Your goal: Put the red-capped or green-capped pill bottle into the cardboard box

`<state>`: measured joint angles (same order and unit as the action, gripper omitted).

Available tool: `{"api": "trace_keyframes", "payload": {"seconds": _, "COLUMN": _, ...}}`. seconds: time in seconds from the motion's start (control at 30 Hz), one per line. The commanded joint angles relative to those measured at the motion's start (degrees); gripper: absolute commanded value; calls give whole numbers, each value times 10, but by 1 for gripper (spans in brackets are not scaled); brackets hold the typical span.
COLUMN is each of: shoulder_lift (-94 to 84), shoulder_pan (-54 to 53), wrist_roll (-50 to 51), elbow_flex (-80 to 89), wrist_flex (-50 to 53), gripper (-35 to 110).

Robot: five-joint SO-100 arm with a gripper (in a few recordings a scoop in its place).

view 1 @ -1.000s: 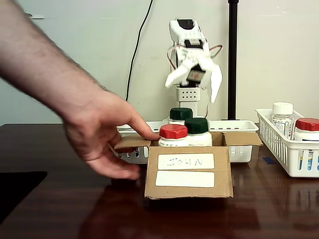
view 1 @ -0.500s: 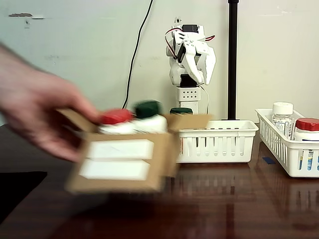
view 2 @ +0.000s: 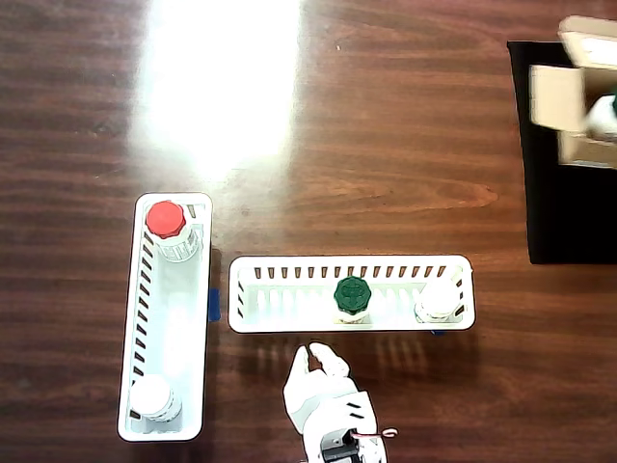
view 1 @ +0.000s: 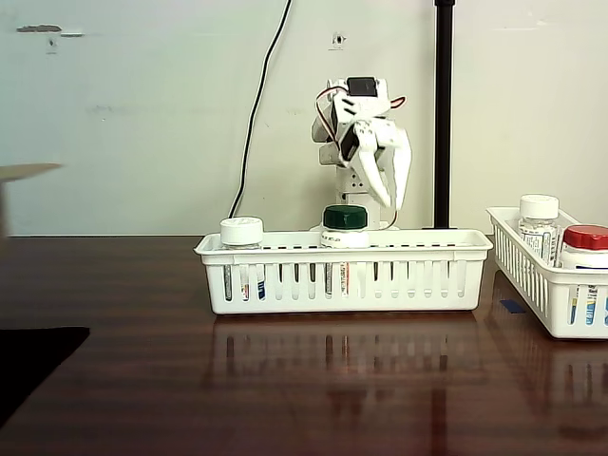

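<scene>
Cardboard box (view 2: 564,96): sat right in front of the middle basket (view 1: 342,280) a second ago, then got lifted off by a person's hand. Ended up blurry at the top right edge of the overhead view, over the black mat (view 2: 569,222). Left just a sliver of flap at the left edge of the fixed view.
Box contents: had a red-capped and a green-capped bottle standing in it before the lift. Showed only a hint of green at the picture edge afterwards, too smeared to say more.
Gripper (view 1: 385,176): hung behind the middle basket, fingers pointing down and shut, pinching nothing. Came down, moved sideways and closed over that last second.
Green-capped bottle (view 1: 344,226): stood upright in the middle basket, just below the gripper.
White-capped bottle (view 1: 241,233): stood in the same basket, toward its left end in the fixed view.
Red-capped bottle (view 1: 586,245): stood in the side basket (view 1: 532,275), well apart from the gripper.
Meaning for the task: probably looked like a finished round being cleared away. Left nowhere on the table (view 2: 366,145) to drop another bottle until the box came back, so likely a wait or a reset.
</scene>
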<state>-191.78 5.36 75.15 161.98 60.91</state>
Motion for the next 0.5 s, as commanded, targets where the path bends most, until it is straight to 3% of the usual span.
{"api": "trace_keyframes", "payload": {"seconds": 0.0, "shoulder_lift": -49, "shoulder_pan": 6, "wrist_roll": 4, "elbow_flex": 30, "wrist_flex": -8, "gripper": -1}}
{"api": "trace_keyframes", "payload": {"seconds": 0.17, "shoulder_lift": -49, "shoulder_pan": -5, "wrist_roll": 16, "elbow_flex": 76, "wrist_flex": -14, "gripper": -1}}
{"api": "trace_keyframes", "payload": {"seconds": 0.47, "shoulder_lift": -51, "shoulder_pan": 119, "wrist_roll": -133, "elbow_flex": 76, "wrist_flex": 46, "gripper": -1}}
